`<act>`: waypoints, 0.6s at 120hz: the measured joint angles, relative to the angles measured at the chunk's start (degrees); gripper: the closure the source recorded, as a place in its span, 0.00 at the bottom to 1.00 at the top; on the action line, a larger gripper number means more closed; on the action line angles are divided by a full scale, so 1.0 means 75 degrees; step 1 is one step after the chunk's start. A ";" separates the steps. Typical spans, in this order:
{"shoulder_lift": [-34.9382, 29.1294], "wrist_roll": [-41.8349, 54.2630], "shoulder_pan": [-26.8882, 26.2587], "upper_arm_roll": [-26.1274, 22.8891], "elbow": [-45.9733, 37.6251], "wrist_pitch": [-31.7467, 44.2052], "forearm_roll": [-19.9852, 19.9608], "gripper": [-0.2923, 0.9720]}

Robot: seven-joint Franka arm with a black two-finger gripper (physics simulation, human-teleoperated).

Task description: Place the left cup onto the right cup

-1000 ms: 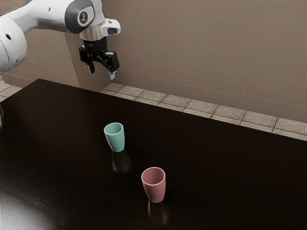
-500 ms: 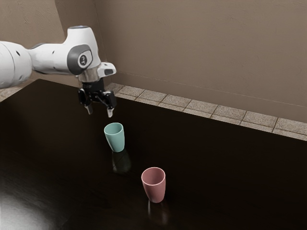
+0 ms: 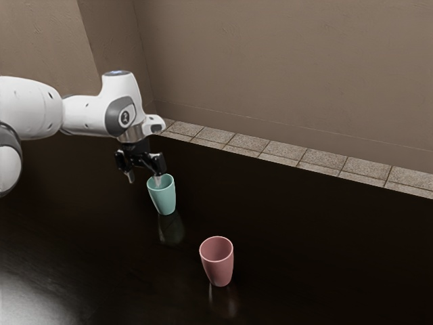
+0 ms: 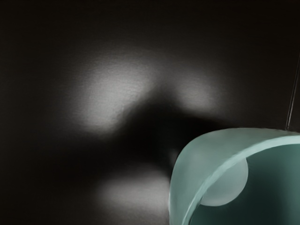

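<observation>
A teal cup [image 3: 162, 196] stands upright on the dark table [image 3: 304, 230]. A pink cup [image 3: 216, 261] stands upright nearer the front and toward the exterior view's right, apart from the teal one. My gripper [image 3: 143, 176] is open at the teal cup's rim, on the side toward the exterior view's left. One fingertip [image 3: 157, 180] dips at the cup's mouth; the other hangs outside the wall. In the wrist view the teal cup [image 4: 211, 164] looms close under my hand, and a pale fingertip [image 4: 226, 187] shows inside its rim.
A strip of tiled floor [image 3: 298, 154] and a beige wall [image 3: 284, 68] lie behind the table's far edge. The dark glossy tabletop reflects both cups.
My arm has come down from high near the wall to the teal cup's rim. Neither cup has moved.
</observation>
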 joint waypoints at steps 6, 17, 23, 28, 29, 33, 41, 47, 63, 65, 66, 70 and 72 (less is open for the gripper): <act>0.0047 -0.0014 0.0000 0.0000 0.0013 0.0108 0.0002 0.31; 0.0114 -0.0042 0.0003 -0.0006 0.0015 0.0288 0.0005 0.35; 0.0153 -0.0057 0.0005 -0.0010 0.0013 0.0368 0.0005 0.37; 0.0185 -0.0069 0.0003 -0.0011 0.0012 0.0421 0.0006 0.40; 0.0190 -0.0071 0.0004 -0.0011 0.0014 0.0430 0.0005 0.41; 0.0210 -0.0081 0.0002 -0.0011 0.0016 0.0466 0.0003 0.44; 0.0225 -0.0100 0.0001 -0.0035 0.0020 0.0553 -0.0004 0.55; 0.0229 -0.0121 -0.0001 -0.0049 0.0020 0.0604 -0.0009 0.63; 0.0272 -0.0184 -0.0008 -0.0058 0.0013 0.0694 -0.0022 0.75; 0.0283 -0.0194 -0.0010 -0.0058 0.0012 0.0703 -0.0020 0.75; 0.0288 -0.0199 -0.0010 -0.0058 0.0012 0.0707 -0.0021 0.76; 0.0300 -0.0217 -0.0011 -0.0058 0.0012 0.0721 -0.0021 0.77; 0.0304 -0.0226 -0.0012 -0.0058 0.0012 0.0727 -0.0022 0.78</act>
